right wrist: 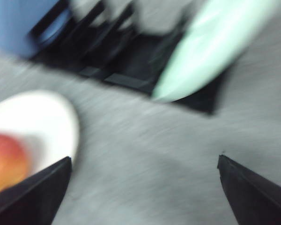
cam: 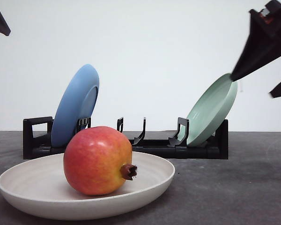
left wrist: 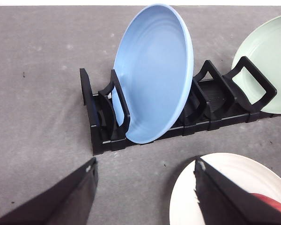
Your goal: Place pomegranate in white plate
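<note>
Glossy red-to-yellow, the round pomegranate with its dark crown nub lies inside the wide matte off-white plate on the grey speckled tabletop. Behind, a black slotted rack props a blue plate and a mint-green plate. Both grippers' fingers are spread wide, empty.

motion-blurred right wrist view, pomegranate and white plate cut off
</note>
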Robot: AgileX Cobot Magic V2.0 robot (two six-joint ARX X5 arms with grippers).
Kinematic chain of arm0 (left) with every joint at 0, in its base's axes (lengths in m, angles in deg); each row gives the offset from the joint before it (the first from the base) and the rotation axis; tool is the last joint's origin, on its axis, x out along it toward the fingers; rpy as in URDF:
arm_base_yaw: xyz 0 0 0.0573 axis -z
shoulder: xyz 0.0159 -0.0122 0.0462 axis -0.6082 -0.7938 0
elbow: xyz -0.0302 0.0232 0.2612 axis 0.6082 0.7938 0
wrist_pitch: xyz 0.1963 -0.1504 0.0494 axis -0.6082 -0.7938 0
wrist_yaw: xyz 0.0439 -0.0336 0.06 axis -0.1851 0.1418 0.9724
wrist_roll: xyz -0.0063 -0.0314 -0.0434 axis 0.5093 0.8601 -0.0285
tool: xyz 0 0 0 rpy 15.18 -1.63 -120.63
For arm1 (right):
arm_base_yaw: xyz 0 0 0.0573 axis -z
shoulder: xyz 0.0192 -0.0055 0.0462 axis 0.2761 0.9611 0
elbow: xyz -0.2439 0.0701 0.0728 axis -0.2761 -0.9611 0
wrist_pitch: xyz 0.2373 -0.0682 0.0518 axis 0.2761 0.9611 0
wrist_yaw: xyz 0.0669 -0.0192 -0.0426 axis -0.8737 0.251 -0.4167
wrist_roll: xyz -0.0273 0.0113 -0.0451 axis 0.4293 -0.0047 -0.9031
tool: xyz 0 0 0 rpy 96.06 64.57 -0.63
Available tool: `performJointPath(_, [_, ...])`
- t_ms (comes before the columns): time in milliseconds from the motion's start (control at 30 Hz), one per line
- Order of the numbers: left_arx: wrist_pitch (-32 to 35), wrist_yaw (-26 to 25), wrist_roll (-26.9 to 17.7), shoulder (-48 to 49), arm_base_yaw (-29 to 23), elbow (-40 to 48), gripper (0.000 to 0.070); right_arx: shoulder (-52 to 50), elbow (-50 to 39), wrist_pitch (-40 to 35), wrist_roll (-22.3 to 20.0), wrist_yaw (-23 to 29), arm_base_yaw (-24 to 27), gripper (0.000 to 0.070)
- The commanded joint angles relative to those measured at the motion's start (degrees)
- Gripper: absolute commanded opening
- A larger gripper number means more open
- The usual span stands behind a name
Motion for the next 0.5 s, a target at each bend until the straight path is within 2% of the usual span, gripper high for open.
performJointPath(0, [0.39,0.15,0.24,-0.31,0.15,-0.61,0.0383,0.50,0.07,-0.15,0.44,0.07,0.34,0.0620])
performJointPath(200, [-0.89,0.00,0.05,-0.13,0.15,-0.61,0.0390,0.48,0.07,-0.13,0.39,0.05,0.69,0.0620])
performJointPath(233, [-1.09,-0.01,0.07,-0.13,0.15,-0.61,0.0383,0.48,0.07,-0.12,0.39,0.03,0.69,0.0603])
performJointPath(267, [-1.21,-0.04,0.12,-0.13,0.16,-0.61,0.0337,0.48,0.07,-0.12,0.39,0.04,0.69,0.0531])
performJointPath(300, [-1.22,-0.08,0.19,-0.13,0.17,-0.61,0.0238,0.48,0.07,-0.15,0.39,0.07,0.69,0.0389])
performJointPath(333, [-1.21,-0.09,0.24,-0.13,0.17,-0.61,0.0091,0.49,0.07,-0.15,0.24,0.07,0.69,0.0172])
performJointPath(367, [-1.10,-0.09,0.25,-0.14,0.17,-0.62,0.0002,0.50,0.07,-0.20,-0.13,0.06,0.68,0.0034])
performJointPath(467, [-1.01,-0.09,0.21,-0.08,0.17,-0.63,0.0000,0.48,0.07,-0.95,-0.91,-0.08,0.67,0.0022])
